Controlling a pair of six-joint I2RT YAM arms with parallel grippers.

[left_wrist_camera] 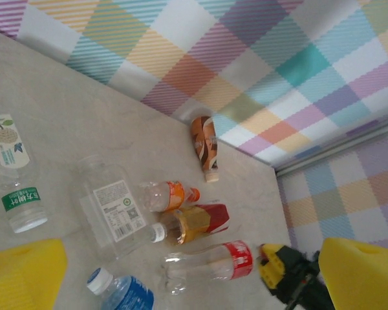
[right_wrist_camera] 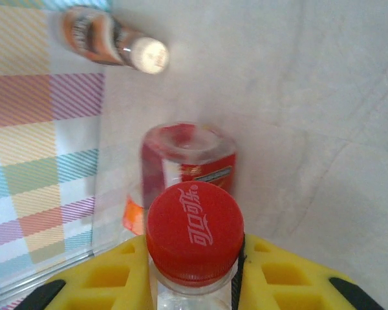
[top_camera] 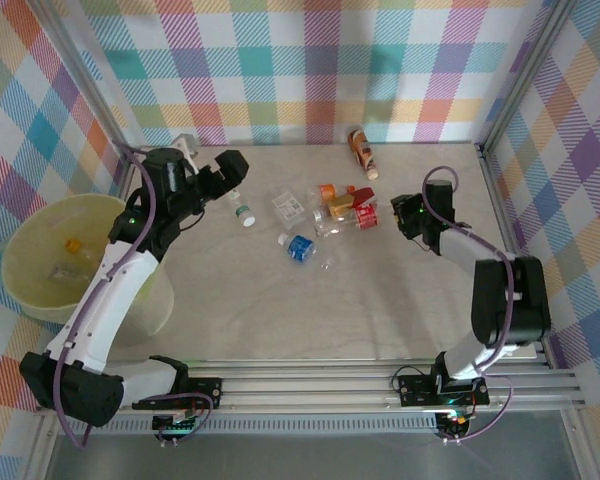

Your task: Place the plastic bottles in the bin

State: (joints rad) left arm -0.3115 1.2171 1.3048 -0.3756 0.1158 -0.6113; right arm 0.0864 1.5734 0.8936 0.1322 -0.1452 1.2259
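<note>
Coca-Cola lettering in white Chinese script is easy to read on the red cap (right_wrist_camera: 194, 223) of the clear plastic bottle (left_wrist_camera: 207, 265) whose top is raised off the beige counter (right_wrist_camera: 323, 97), with the right arm's yellow fingers (right_wrist_camera: 281, 274) pinching its neck. Left arm's yellow fingers (left_wrist_camera: 359, 274) are spread wide, and the pale yellow-green round bin (top_camera: 20, 290) sits far left.

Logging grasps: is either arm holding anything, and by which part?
Right gripper: jaws shut on the clear plastic red-capped bottle, at its neck just under the cap. Left gripper: open, empty.
</note>
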